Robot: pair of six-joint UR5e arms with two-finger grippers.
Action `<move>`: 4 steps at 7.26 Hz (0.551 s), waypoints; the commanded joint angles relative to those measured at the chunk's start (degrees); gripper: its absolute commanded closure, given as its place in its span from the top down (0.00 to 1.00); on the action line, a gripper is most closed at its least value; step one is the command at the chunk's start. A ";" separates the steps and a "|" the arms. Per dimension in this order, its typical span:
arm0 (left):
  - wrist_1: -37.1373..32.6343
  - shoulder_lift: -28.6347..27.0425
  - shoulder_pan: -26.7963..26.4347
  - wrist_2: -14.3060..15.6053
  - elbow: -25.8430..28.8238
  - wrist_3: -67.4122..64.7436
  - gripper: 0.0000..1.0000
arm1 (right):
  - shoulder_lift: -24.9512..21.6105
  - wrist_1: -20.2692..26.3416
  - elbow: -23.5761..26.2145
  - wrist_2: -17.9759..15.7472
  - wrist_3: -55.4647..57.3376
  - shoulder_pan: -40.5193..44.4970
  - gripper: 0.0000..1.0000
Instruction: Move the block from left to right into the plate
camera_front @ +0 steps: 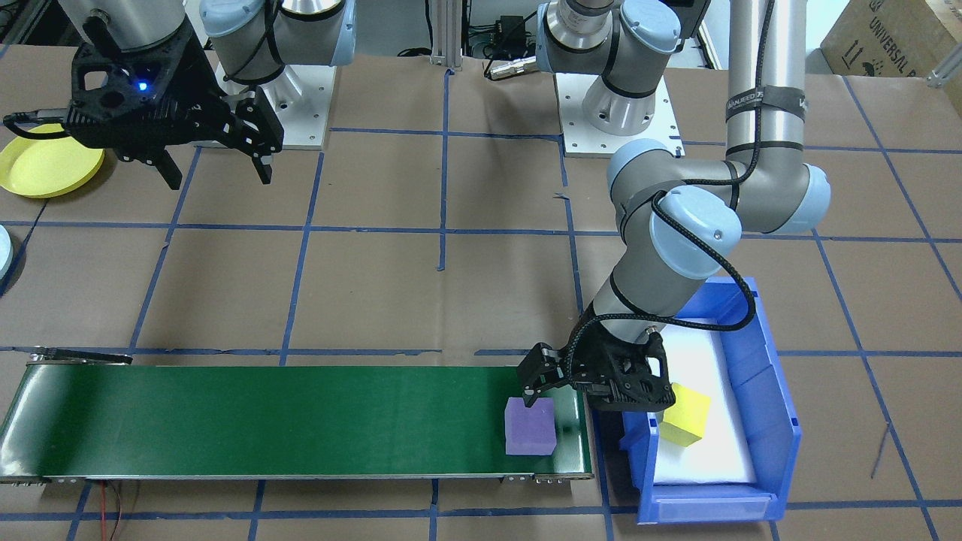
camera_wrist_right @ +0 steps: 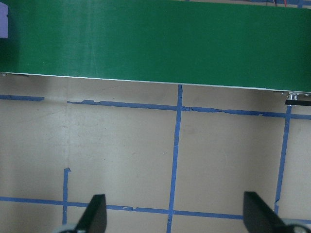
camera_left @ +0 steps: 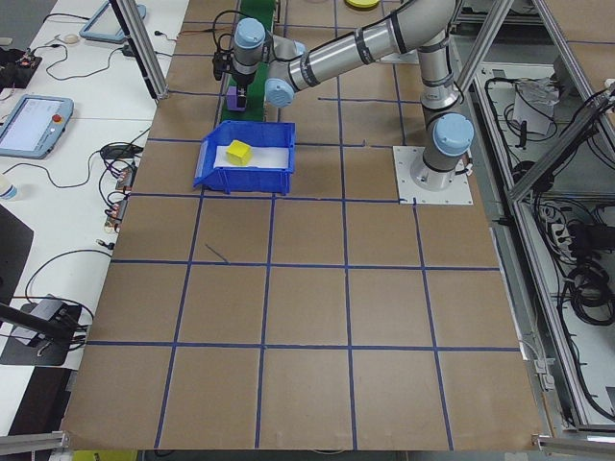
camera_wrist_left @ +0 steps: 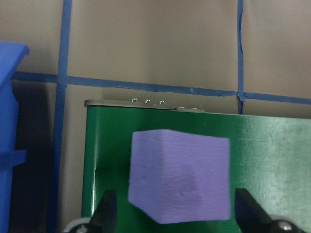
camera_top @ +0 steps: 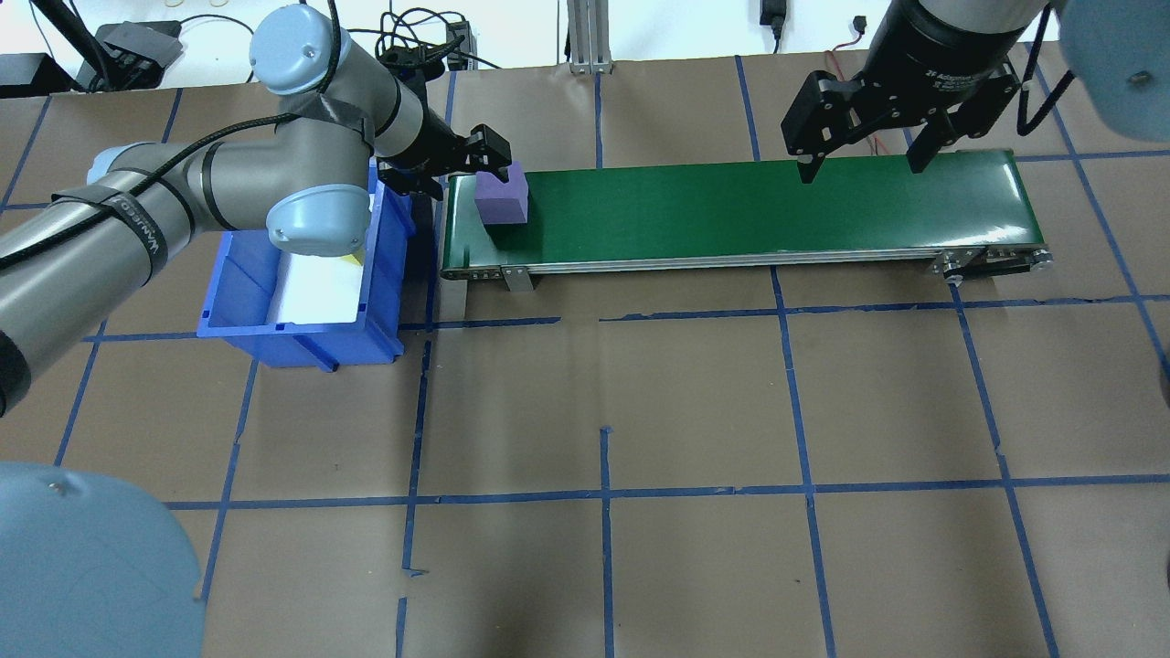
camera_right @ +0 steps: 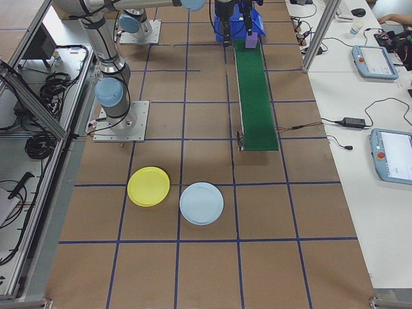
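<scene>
A brown paper-covered surface (camera_top: 603, 384), gridded with blue tape, is carrying everything. Two grey arms are working over it.

One long green conveyor belt (camera_front: 285, 417) is running between the two end effectors, evidently there to carry a block from the left arm's side to the right arm's side.

One blue bin (camera_front: 759, 421) is sitting just beside the left end effector (camera_front: 543, 391), at the belt's end, and is probably serving as the block supply. One yellow block (camera_front: 685, 424) is lying in it.

Two plates are lying well beyond the belt's far end, nearer the right arm: one yellow plate (camera_right: 149, 187), the target, and one pale blue plate (camera_right: 201, 203) just beside it. In the front-facing view the yellow plate is showing behind the right end effector (camera_front: 214, 169).

One purple block (camera_front: 530, 427) is resting on the belt directly under the left end effector, between its fingers. The wrist view is showing the fingers spread, a gap on each side of the block, so the block appears to be sitting free on the belt, not pinched.

The right end effector is hovering with its fingers spread wide, holding nothing, above the bare surface beside the belt, seemingly waiting to receive the block.
</scene>
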 commanded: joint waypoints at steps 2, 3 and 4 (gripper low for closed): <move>-6.98 6.66 2.11 12.20 1.68 9.76 1.00 | 0.06 0.00 0.00 0.04 0.00 0.00 1.00; -9.42 7.29 5.78 11.97 1.25 12.93 1.00 | 0.06 0.00 0.00 0.04 0.00 0.00 1.00; -9.45 7.21 9.21 11.54 0.29 18.19 1.00 | 0.06 0.00 0.00 -0.05 0.00 0.00 1.00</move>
